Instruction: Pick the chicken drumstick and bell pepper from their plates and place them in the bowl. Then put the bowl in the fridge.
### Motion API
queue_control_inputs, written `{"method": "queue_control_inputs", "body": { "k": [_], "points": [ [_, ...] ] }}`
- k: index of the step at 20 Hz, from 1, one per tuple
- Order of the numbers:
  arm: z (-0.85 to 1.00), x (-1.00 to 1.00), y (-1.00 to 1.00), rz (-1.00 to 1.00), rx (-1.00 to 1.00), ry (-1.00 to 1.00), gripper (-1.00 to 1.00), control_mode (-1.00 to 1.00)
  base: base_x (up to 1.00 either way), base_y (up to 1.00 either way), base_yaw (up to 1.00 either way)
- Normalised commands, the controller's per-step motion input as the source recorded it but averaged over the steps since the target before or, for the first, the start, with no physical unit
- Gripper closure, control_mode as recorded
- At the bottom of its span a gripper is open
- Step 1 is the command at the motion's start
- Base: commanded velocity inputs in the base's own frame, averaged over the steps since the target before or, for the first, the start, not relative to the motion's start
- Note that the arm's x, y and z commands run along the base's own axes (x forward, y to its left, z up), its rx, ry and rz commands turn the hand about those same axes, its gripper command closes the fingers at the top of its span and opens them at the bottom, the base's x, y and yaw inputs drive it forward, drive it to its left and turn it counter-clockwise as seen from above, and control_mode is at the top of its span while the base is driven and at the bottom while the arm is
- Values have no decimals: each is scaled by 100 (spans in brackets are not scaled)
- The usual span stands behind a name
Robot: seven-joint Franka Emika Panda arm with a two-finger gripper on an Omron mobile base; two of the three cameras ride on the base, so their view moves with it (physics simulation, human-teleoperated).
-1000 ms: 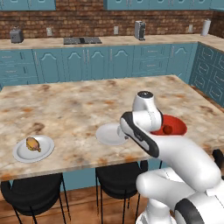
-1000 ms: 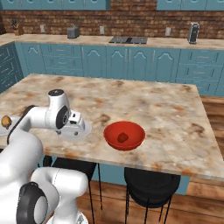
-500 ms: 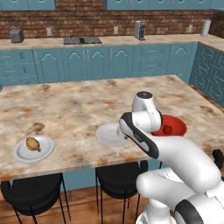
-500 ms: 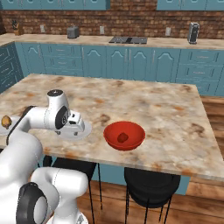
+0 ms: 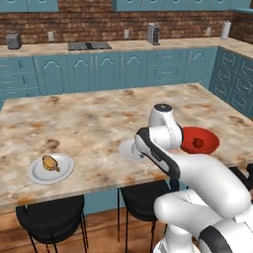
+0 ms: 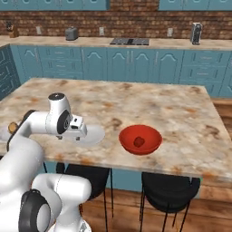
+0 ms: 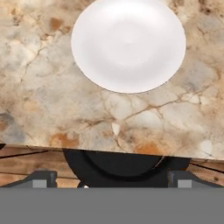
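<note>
- gripper hangs above the island counter, jaws spread wide and holding nothing; the hand view looks down on an empty plate and the counter's near edge, with a black stool below
- bell pepper already lies in the bowl, a small red lump at its bottom; the bowl stands near the counter's front edge, to the arm's right
- chicken drumstick is not yet moved; it lies on the other plate near the front edge, well apart from the gripper
- what the next move turns on, as i judge it: the drumstick lies far to the arm's left, past the empty plate, on the side away from the bowl; the hand must cross that stretch of counter before descending
- its long axis seems to run aslant to the counter's front edge, though it is too small to say for sure; the jaws should close across it
- fridge is a later step
</note>
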Motion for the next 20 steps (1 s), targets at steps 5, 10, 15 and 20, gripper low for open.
{"method": "queue_control_inputs", "body": {
  "k": [5, 10, 15, 20],
  "points": [
    [0, 0, 0, 0, 0, 0, -100, 100, 8, 81, -9],
    [0, 0, 0, 0, 0, 0, -100, 100, 38, 63, -1],
    [0, 0, 0, 0, 0, 0, -100, 100, 28, 20, 3],
    [0, 0, 0, 0, 0, 0, -100, 100, 0, 0, 0]
  ]
}}
